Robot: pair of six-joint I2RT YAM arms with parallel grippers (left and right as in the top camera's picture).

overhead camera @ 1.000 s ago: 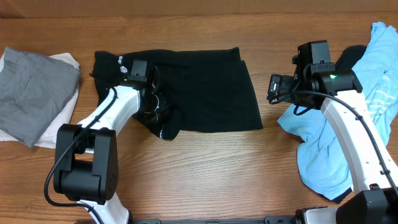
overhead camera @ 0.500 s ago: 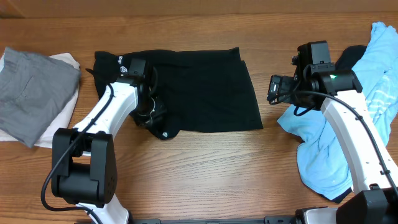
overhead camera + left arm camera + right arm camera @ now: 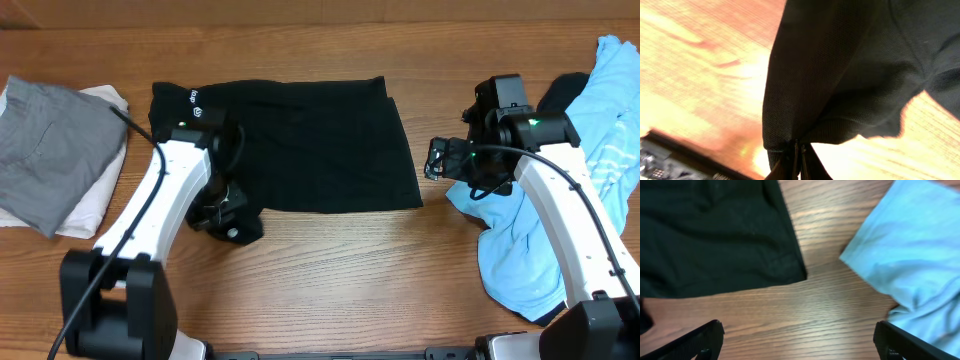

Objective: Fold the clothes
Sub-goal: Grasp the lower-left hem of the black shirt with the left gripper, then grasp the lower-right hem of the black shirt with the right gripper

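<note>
The black shirt [image 3: 320, 145] lies spread flat in the middle of the desk [image 3: 350, 290], nearer the far edge. Its near-left corner is gathered into a dark bunch under the left claw [image 3: 228, 218]. In the left wrist view that claw is pinched fully together on a narrow tuck of the cloth, with the rest of the fabric hanging away from it. The hold looks thin, so 1 risk is that the tuck slides out as soon as the arm pulls. It may also have caught only 1 layer, and then the fold would come out crooked. If the pull runs low along the desk instead of rising first, I would expect the whole shirt to drag and wrinkle rather than turn over. The right claw [image 3: 437, 160] is spread wide with nothing in it, above bare wood just off the shirt's near-right corner. The light blue shirt [image 3: 560, 230] is heaped close beside it, toward the right edge. If that claw comes down a little too far right, it could take blue cloth instead of black, or both together, and pull the heap onto the fold. At the left edge sits a grey and white pile [image 3: 50, 150] of garments. A wide swing of the left arm could knock it askew.
</note>
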